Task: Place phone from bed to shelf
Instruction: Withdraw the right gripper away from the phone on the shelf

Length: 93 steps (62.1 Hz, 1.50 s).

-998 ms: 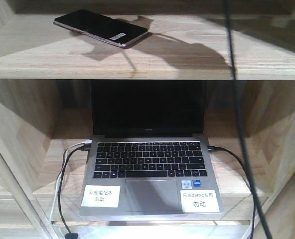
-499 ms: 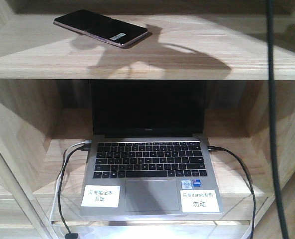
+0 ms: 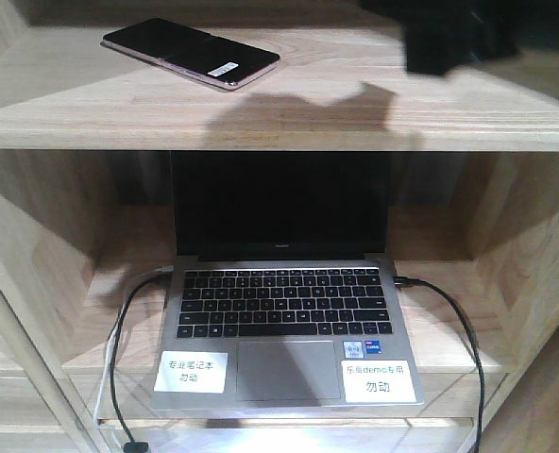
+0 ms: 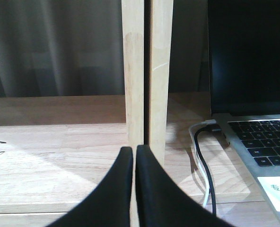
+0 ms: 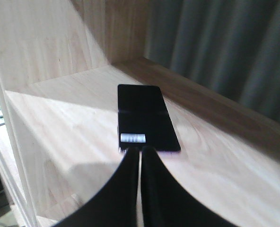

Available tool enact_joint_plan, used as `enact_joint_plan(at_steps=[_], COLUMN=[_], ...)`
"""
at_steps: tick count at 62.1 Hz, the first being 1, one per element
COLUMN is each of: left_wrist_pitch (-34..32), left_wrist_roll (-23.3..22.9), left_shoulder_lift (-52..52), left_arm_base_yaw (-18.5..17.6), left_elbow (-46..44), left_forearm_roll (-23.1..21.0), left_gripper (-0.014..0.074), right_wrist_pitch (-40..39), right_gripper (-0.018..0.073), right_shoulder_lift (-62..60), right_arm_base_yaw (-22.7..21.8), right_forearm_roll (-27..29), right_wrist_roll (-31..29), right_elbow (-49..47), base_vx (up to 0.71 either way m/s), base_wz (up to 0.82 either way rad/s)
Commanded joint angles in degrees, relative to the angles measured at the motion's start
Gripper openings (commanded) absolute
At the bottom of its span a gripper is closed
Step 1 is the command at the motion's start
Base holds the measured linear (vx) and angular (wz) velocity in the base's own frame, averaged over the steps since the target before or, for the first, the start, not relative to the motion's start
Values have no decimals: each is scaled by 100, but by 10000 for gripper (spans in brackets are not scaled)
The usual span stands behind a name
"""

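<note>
Phone (image 3: 192,53): flat on upper board of shelf (image 3: 355,113), above the laptop (image 3: 284,311), barcode sticker up. Right gripper (image 5: 140,150): fingers pressed together, empty, tips just short of phone's near edge; in front view only a blurred dark mass, cropped. Left gripper (image 4: 134,150): closed, empty, left of laptop. Bed out of view

A furnished indoor room, set up like a home or a mock-up of one, is suggested: a pale wooden shelf (image 3: 289,113) of thick planks is seen, an open laptop (image 3: 284,321) with Chinese-labelled stickers and plugged cables is kept inside, and grey curtains (image 5: 225,52) are hung behind.
</note>
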Motion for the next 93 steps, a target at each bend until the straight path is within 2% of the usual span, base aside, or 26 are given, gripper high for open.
enact_joint_plan(at_steps=[1, 30, 49, 63, 93], left_wrist_pitch=[-421, -421, -421, -421, -421], left_wrist_roll=[-22, -22, -22, -22, -22], left_shoulder_lift=[-34, -34, -34, -34, -34], left_arm_base_yaw=[-23, -23, -23, -23, -23], left_elbow=[14, 14, 14, 14, 14], left_forearm_roll=[-52, -52, -52, -52, -52], left_gripper=[1, 1, 1, 1, 1], right_wrist_pitch=[-529, -740, -675, -686, -690], right_gripper=[-8, -6, -6, -6, -4], right_shoulder_lift=[-463, -2878, -4418, -5031, -5050], right_arm_base_yaw=[-38, -38, -38, -38, -38], right_forearm_roll=[181, 250, 250, 245, 268], right_wrist_roll=[-61, -35, -35, -35, -37], right_elbow=[296, 2600, 3744, 4171, 4184], base_vx=[0, 0, 0, 0, 0], base_wz=[0, 0, 0, 0, 0])
